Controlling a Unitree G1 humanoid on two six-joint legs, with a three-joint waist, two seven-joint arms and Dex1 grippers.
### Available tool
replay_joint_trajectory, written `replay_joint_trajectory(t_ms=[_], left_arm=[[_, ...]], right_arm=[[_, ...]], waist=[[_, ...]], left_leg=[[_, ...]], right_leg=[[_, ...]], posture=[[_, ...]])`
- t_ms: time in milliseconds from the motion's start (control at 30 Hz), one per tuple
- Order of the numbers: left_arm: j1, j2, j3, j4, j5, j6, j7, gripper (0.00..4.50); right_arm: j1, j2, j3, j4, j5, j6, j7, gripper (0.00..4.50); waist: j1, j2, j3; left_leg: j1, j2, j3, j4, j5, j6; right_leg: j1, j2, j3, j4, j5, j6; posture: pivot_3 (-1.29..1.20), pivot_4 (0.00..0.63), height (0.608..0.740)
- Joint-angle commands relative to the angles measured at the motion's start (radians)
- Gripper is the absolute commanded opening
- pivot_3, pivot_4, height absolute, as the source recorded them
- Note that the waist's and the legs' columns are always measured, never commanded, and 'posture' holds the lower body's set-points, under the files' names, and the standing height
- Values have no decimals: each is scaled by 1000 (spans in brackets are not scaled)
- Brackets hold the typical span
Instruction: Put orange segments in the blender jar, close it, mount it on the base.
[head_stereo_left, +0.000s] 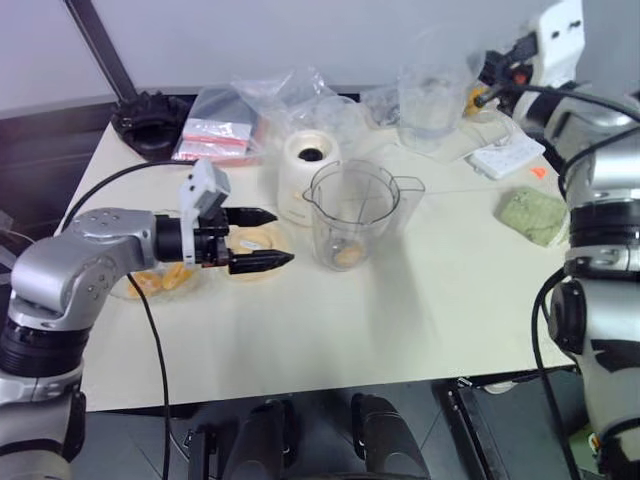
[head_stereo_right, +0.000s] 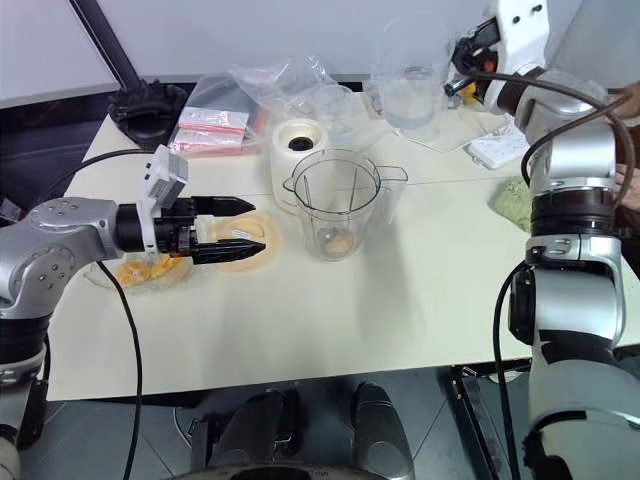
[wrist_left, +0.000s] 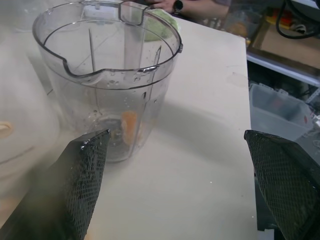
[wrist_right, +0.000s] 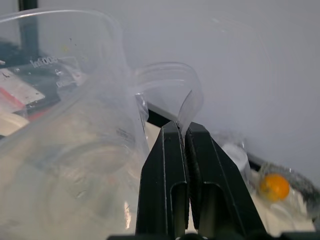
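The blender jar (head_stereo_left: 352, 213) stood mid-frame on the table (head_stereo_left: 400, 310), with one orange segment (head_stereo_left: 347, 256) at its bottom and the base (head_stereo_left: 306, 172) just behind it. The left gripper (head_stereo_left: 258, 239) hung released and empty beside the jar, over the peach lid (head_stereo_right: 243, 243). The right gripper (wrist_right: 186, 150), at upper right, was clenched on a clear measuring cup's (head_stereo_left: 432, 100) handle. More orange segments (head_stereo_left: 165, 278) lay at left; fetching them gently, jaws wide, would serve best.

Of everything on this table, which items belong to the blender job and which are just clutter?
Job:
- large clear plastic blender jar, one segment inside
- glossy orange segments in a low clear tub
- cream-white rounded base
- flat round peach lid

Lying about:
- clear plastic bags
- green cloth
- black ridged ring
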Motion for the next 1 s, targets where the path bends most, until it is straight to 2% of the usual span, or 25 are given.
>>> replay_joint_trajectory(t_ms=[33, 433, 1000], left_arm=[[-10, 13, 37, -13, 4, -14, 0, 4500], [-12, 0, 27, -10, 22, -21, -2, 4500], [-10, -3, 17, -2, 34, -33, -15, 4500]], right_arm=[[6, 5, 9, -91, -19, -50, 7, 37], [51, 16, 71, -179, -96, -163, 18, 37], [78, -18, 127, -171, -259, -426, -4, 37]], waist=[[0, 0, 0], [0, 0, 0], [0, 0, 0]], left_leg=[[0, 0, 0, 0, 0, 0], [0, 0, 0, 0, 0, 0], [0, 0, 0, 0, 0, 0]], right_leg=[[0, 0, 0, 0, 1, 1], [0, 0, 0, 1, 1, 1], [0, 0, 0, 1, 1, 1]], posture=[[0, 150, 740], [0, 150, 740], [0, 150, 740]])
